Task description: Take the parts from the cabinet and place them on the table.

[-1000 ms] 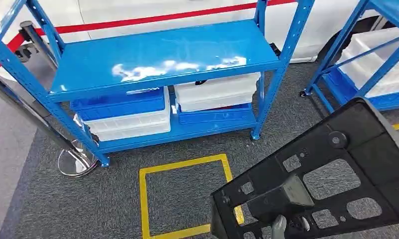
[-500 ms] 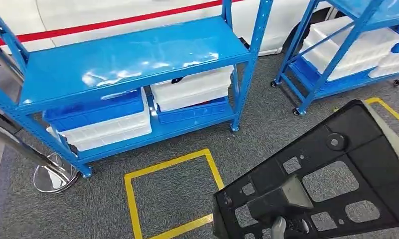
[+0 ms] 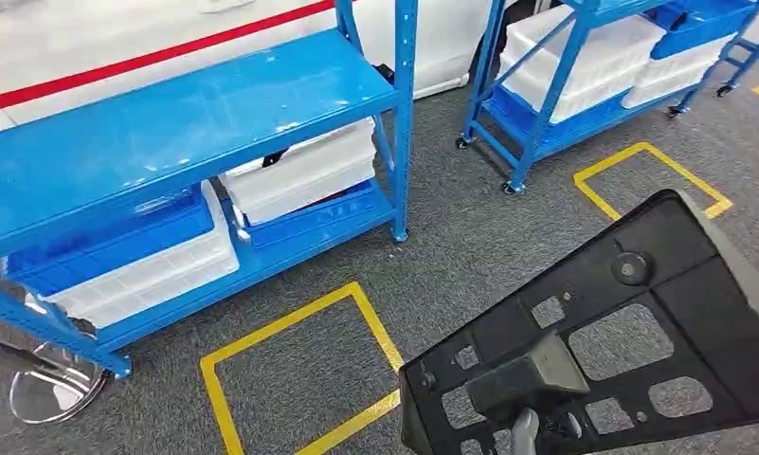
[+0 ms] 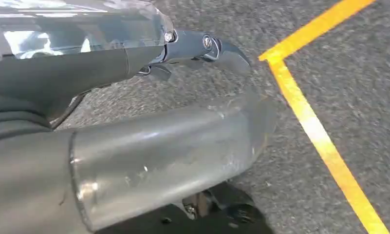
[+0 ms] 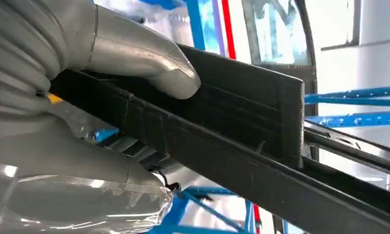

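black part [image 3: 631, 322] — gripped by right hand [image 5: 134, 63] — thumb on top

The black part [image 3: 622, 332] runs off the lower and right edges of the head view, so its full outline can't be made out. The right hand [image 5: 85, 97] is mostly behind that part; from above, a fingertip pokes through near its lower edge. Left of the part, the blue shelf rack [image 3: 167, 142] is cropped, and its bins [image 3: 299, 175] hide their contents. The left hand [image 4: 134, 136] is open; it holds nothing.
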Robot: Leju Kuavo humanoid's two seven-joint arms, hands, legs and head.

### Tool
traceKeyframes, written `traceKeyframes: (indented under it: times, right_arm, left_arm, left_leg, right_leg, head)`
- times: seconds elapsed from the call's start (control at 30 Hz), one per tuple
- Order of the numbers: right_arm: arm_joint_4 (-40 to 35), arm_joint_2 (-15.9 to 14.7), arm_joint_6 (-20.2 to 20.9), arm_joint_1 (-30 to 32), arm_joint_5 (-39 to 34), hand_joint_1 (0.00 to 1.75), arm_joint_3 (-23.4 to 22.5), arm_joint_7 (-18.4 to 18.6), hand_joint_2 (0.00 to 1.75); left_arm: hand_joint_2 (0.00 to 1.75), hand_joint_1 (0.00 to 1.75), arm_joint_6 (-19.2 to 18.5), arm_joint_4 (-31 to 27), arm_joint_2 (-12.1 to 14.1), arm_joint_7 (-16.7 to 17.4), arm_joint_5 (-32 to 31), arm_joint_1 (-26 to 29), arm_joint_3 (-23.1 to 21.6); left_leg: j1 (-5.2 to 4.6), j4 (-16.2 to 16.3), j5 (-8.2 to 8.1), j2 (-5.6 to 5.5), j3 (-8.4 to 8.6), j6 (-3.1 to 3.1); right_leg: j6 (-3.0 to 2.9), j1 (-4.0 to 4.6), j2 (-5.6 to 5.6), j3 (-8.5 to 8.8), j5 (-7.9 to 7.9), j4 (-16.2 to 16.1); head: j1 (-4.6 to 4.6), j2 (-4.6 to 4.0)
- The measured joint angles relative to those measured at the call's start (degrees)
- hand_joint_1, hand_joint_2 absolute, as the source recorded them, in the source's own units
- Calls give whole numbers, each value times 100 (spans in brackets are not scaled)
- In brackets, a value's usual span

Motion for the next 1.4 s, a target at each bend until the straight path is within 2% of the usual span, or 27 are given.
traceKeyframes:
  times: [0.03, 0.07, 0.17, 0.2, 0.27, 0.33, 0.37, 0.4, 0.43, 0.5, 0.53, 0.57, 0.67, 0.7, 0.77, 0.83, 0.9, 0.97, 1.03, 1.07, 1.1, 1.17, 1.23, 1.27, 1.3, 1.33, 1.4]
  right_arm:
    - [89, 0, -50, -52, 41, 175, 28, -9, 175]
    - [167, -2, -85, -122, 61, 175, 52, -11, 175]
    - [412, -2, -186, -227, 83, 175, 146, -37, 175]
    - [467, -13, -227, -259, 83, 175, 153, -46, 175]
    - [574, -46, -269, -336, 76, 175, 168, -57, 175]
    - [653, -66, -297, -407, 74, 175, 179, -57, 175]
    - [694, -79, -310, -419, 74, 175, 183, -57, 175]
    - [719, -90, -326, -425, 74, 175, 188, -57, 175]
    - [747, -96, -343, -429, 74, 175, 194, -57, 175]
    - [765, -109, -363, -441, 72, 175, 212, -57, 175]
    - [765, -114, -374, -446, 72, 175, 223, -57, 175]
    - [767, -116, -374, -465, 72, 175, 232, -55, 175]
    - [769, -123, -382, -452, 70, 175, 243, -61, 175]
    - [769, -122, -382, -452, 70, 175, 245, -63, 175]
    - [769, -122, -382, -460, 61, 175, 271, -66, 175]
    - [771, -125, -371, -461, 61, 175, 280, -59, 175]
    - [771, -129, -369, -457, 59, 175, 280, -46, 175]
    - [776, -129, -354, -453, 59, 175, 280, -33, 175]
    - [774, -129, -341, -457, 87, 175, 284, -22, 175]
    - [773, -129, -341, -459, 105, 175, 289, -22, 175]
    - [773, -129, -343, -469, 127, 175, 288, -20, 175]
    - [769, -138, -343, -481, 148, 175, 299, -15, 175]
    - [754, -146, -343, -479, 155, 175, 302, -13, 175]
    - [741, -151, -352, -480, 164, 175, 302, -13, 175]
    - [723, -157, -361, -495, 173, 175, 310, -15, 175]
    - [723, -160, -367, -522, 186, 175, 321, -13, 175]
    - [723, -175, -376, -530, 196, 175, 323, -13, 175]
  left_arm:
    - [0, 0, -17, 0, 39, 9, 48, -1, 24]
    - [0, 0, -33, 0, 48, 13, 85, -3, 50]
    - [0, 0, -61, 0, 101, 24, 148, -40, 120]
    - [0, 0, -85, 0, 98, 41, 153, -48, 122]
    - [0, 0, -131, 0, 105, 70, 155, -58, 129]
    - [0, 0, -140, 0, 111, 74, 166, -37, 146]
    - [0, 0, -142, 0, 114, 76, 166, -32, 155]
    - [0, 0, -142, 0, 116, 79, 168, -36, 159]
    - [0, 0, -142, 0, 116, 94, 166, -44, 159]
    - [0, 0, -144, 0, 114, 107, 157, -59, 159]
    - [0, 0, -144, 0, 114, 107, 148, -59, 159]
    - [0, 0, -142, 0, 114, 107, 148, -56, 159]
    - [0, 0, -142, 0, 114, 109, 148, -92, 159]
    - [0, 0, -142, 0, 114, 109, 148, -104, 159]
    - [0, 0, -149, 2, 107, 100, 157, -106, 159]
    - [0, 0, -146, 2, 105, 107, 164, -97, 162]
    - [0, 0, -120, 2, 107, 136, 148, -72, 162]
    - [0, 0, -124, 2, 107, 157, 146, -65, 162]
    - [0, 0, -135, 2, 107, 155, 148, -83, 162]
    - [0, 0, -135, 2, 107, 155, 146, -83, 162]
    - [0, 0, -135, 2, 105, 157, 135, -86, 162]
    - [0, 0, -140, 2, 105, 151, 94, -94, 162]
    - [0, 0, -155, 2, 103, 114, 78, -115, 159]
    - [0, 0, -162, 2, 85, 98, 76, -131, 157]
    - [0, 0, -162, 2, 85, 85, 74, -130, 157]
    - [0, 0, -162, 2, 85, 85, 72, -122, 157]
    - [0, 0, -157, 0, 85, 87, 61, -99, 157]
  left_leg:
    - [2, -267, -10, -310, 112, 38]
    - [11, -399, -12, -354, 134, 40]
    - [-38, -387, 10, -176, 126, 85]
    - [50, -494, 81, -98, 137, 147]
    - [10, -535, 126, 56, 139, 212]
    - [-20, -528, 130, 232, 105, 219]
    - [-26, -523, 130, 331, 93, 219]
    - [-26, -519, 129, 414, 88, 218]
    - [-26, -512, 124, 492, 88, 211]
    - [-27, -484, 97, 618, 100, 171]
    - [-37, -464, 74, 672, 114, 135]
    - [-85, -421, 36, 726, 98, 86]
    - [-78, -451, 40, 908, 150, 11]
    - [-77, -446, 20, 953, 163, -18]
    - [-22, -81, -298, 368, 14, -69]
    - [-14, 341, -551, 246, -170, -84]
    - [-15, 1268, -933, 175, -582, -109]
    - [-12, 1249, -746, 170, -568, -105]
    - [12, 319, -201, 96, -133, -91]
    - [39, -175, -5, -122, 85, -84]
    - [40, -299, -105, -435, 127, -69]
    - [24, -327, -101, -338, 110, -25]
    - [12, -354, -53, -198, 137, 76]
    - [52, -405, -5, -80, 145, 146]
    - [37, -434, 9, -20, 147, 178]
    - [19, -434, 9, 73, 138, 199]
    - [-14, -431, 0, 258, 129, 212]
  right_leg:
    - [22, -11, 55, -13, 13, 2]
    - [61, 13, 136, -54, 23, 36]
    - [211, -52, 333, -134, 117, -20]
    - [245, -37, 329, -148, 104, 24]
    - [259, 3, -265, -362, -226, 429]
    - [300, -24, -424, -774, -666, 1310]
    - [323, -37, -438, -937, -771, 1668]
    - [340, -48, -452, -947, -716, 1719]
    - [346, -60, -480, -815, -543, 1491]
    - [320, -64, -653, -251, -95, 518]
    - [270, -32, -985, 25, -33, 39]
    - [214, 26, -984, 33, -61, -41]
    - [122, 62, -765, -35, -43, -27]
    - [65, 15, -695, -19, -3, -80]
    - [-11, -20, -592, -33, 45, -102]
    - [-26, -20, -531, -50, 50, -101]
    - [-42, -5, -364, -80, 62, -92]
    - [-37, -6, -198, -84, 66, -63]
    - [-17, -14, -25, -83, 54, -16]
    - [4, -17, 45, -86, 43, 15]
    - [56, 15, 107, -126, 41, 55]
    - [139, -22, 248, -190, 82, 54]
    - [245, -20, 393, -229, 146, 13]
    - [241, -37, 239, -258, 83, 104]
    - [249, 7, -123, -379, -108, 342]
    - [268, 7, -298, -564, -337, 725]
    - [296, -13, -430, -954, -706, 1559]
  head:
    - [6, 0]
    - [11, 0]
    - [-2, 0]
    - [9, 0]
    - [64, 0]
    - [79, 0]
    - [77, 0]
    - [81, 0]
    - [83, 0]
    - [81, 0]
    - [85, 0]
    - [87, 0]
    - [65, 0]
    - [68, 0]
    - [39, 0]
    - [22, 0]
    - [18, 0]
    - [15, 0]
    - [18, 0]
    - [13, 0]
    - [15, 0]
    - [20, 0]
    - [20, 0]
    - [20, 0]
    - [61, 0]
    - [94, 0]
    - [90, 0]
